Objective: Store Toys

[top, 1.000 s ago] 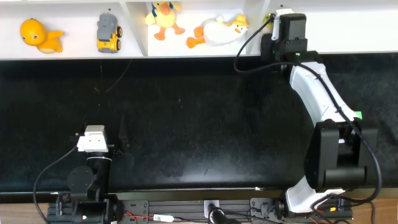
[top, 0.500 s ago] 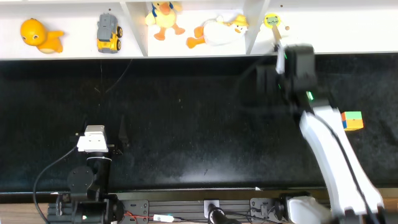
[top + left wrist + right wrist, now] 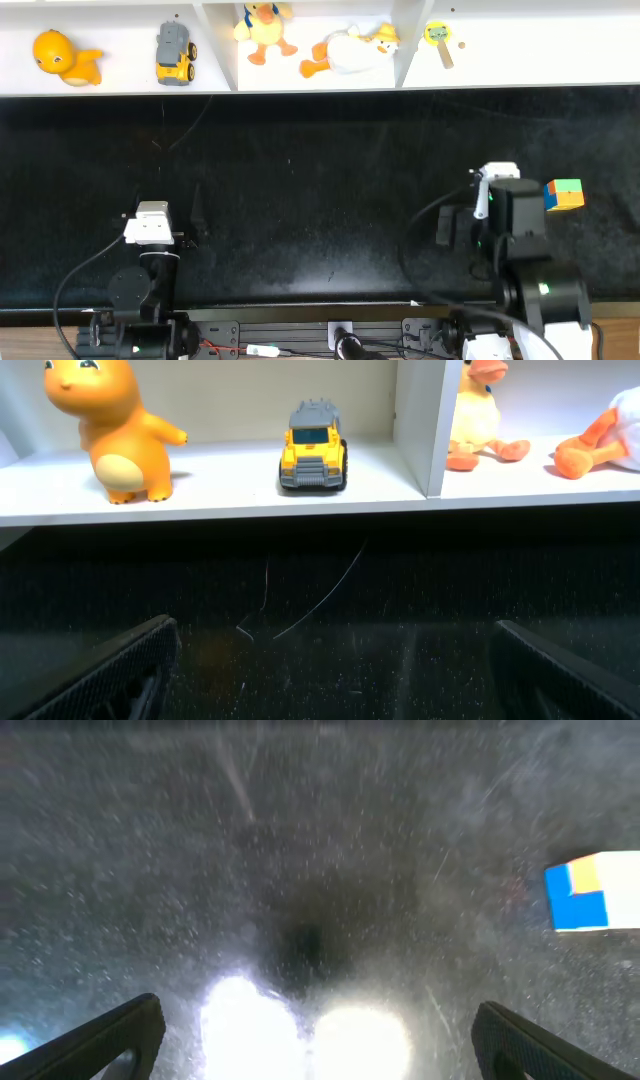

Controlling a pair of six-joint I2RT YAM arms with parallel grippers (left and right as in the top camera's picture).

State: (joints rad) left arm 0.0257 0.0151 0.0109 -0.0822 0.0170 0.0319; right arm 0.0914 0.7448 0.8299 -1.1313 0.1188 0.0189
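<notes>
Most of what we are seeing from above is the black worktop (image 3: 300,200), running wide below the white shelf (image 3: 530,55) along its far edge. Next in size, the right arm (image 3: 520,270) is now sitting folded close to its base. A second ago it was stretching right up to the shelf's right-hand compartment, and half a second ago it was already swinging back over the worktop. The left arm (image 3: 150,275) is staying folded at its own base, unchanged across the frames.

The right pincer (image 3: 315,1015) is hanging open over bare worktop, its fingers spread wide with nothing between them. The left pincer (image 3: 335,635) is likewise gaping open and empty, facing the shelf.

In the middle compartment the lying plush duck (image 3: 350,50) and the sitting plush duck (image 3: 265,28) are resting just as before. In the left compartment the orange figure (image 3: 65,55) is standing near the yellow truck (image 3: 175,52), the two apart.

The colour cube (image 3: 564,194) is lying on the worktop just beside the right arm, clear of the pincer. A second ago the arm was covering most of it. Smallest, the stick toy (image 3: 440,40) is lying in the right-hand compartment, uncovered now that the arm has drawn away.
</notes>
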